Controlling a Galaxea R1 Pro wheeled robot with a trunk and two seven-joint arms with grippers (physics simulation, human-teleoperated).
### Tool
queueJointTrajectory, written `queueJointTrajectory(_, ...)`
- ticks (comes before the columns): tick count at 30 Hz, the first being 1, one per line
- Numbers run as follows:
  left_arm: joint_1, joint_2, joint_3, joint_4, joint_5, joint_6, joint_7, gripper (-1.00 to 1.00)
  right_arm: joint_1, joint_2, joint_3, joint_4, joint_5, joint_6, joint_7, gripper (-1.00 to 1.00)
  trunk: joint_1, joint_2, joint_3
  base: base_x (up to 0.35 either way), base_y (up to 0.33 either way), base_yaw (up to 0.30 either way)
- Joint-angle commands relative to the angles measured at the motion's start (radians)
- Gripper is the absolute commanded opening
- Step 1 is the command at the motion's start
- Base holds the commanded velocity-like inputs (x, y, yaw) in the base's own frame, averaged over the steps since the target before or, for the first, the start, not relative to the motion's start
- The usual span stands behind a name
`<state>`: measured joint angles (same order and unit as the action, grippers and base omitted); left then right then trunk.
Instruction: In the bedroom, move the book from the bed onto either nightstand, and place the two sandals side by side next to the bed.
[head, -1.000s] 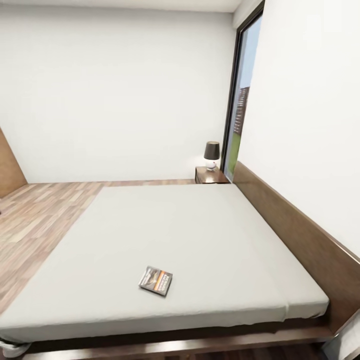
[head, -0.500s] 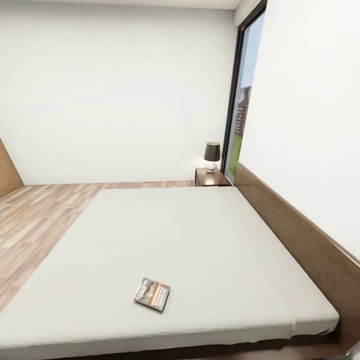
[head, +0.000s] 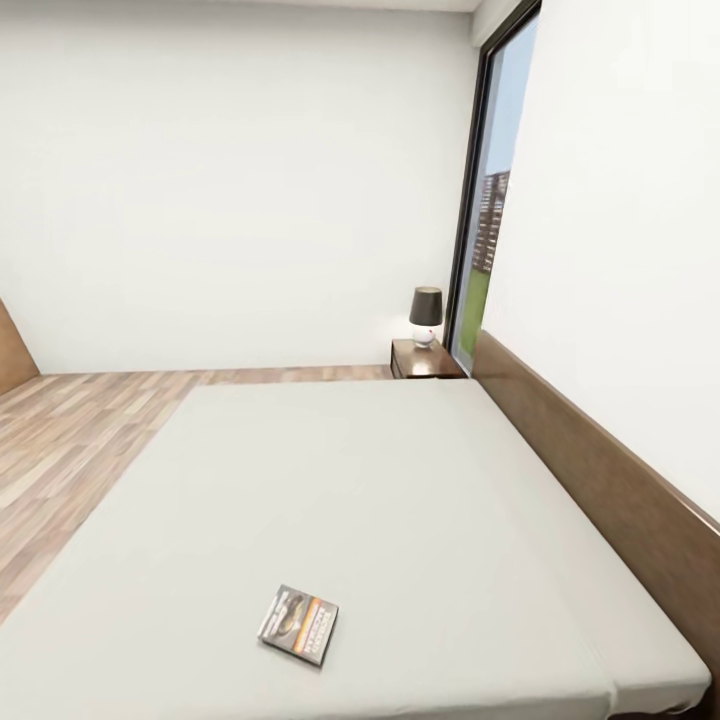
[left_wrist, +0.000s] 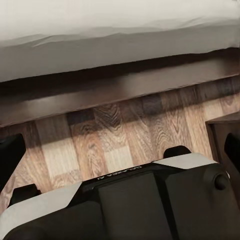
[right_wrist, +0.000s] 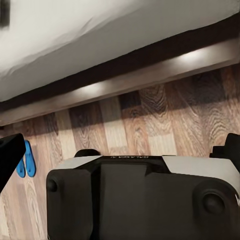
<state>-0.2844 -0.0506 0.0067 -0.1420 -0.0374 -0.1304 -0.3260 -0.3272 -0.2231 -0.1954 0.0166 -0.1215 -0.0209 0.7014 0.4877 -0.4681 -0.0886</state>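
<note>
Head view: bed (head: 380, 500) fills most of the bedroom floor, wood planks to its left. Book (head: 298, 624) lies flat on the mattress near the front edge. Nightstand (head: 428, 360) with lamp (head: 425, 314) stands beyond the bed by the window (head: 490, 200).

Right wrist view: sandals (right_wrist: 25, 159) side by side on the floor near the bed frame.

Left end effector (left_wrist: 120, 145) and right end effector (right_wrist: 120, 145): empty; opening cannot be judged.

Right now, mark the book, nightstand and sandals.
book (head: 298, 624), head view, middle of its cover.
nightstand (head: 428, 358), head view, glossy top beneath the lamp.
sandals (right_wrist: 25, 161), right wrist view, blue soles on the floor.
</note>
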Motion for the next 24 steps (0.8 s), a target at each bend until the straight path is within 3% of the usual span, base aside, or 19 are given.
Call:
queueJointTrajectory(1, -0.001, 0.000, 0.001, 0.001, -0.004, -0.005, -0.001, 1.00, -0.001, -0.001, 0.004, 0.002, -0.009, -0.002, 0.004, 1.00, 0.001, -0.002, -0.002, 0.062, 0.000, 0.000)
queueJointTrajectory(24, -0.001, 0.000, 0.001, 0.001, -0.004, -0.005, -0.002, 1.00, -0.001, -0.001, 0.004, 0.002, -0.009, -0.001, 0.004, 1.00, 0.001, -0.002, -0.002, 0.005, 0.000, 0.000)
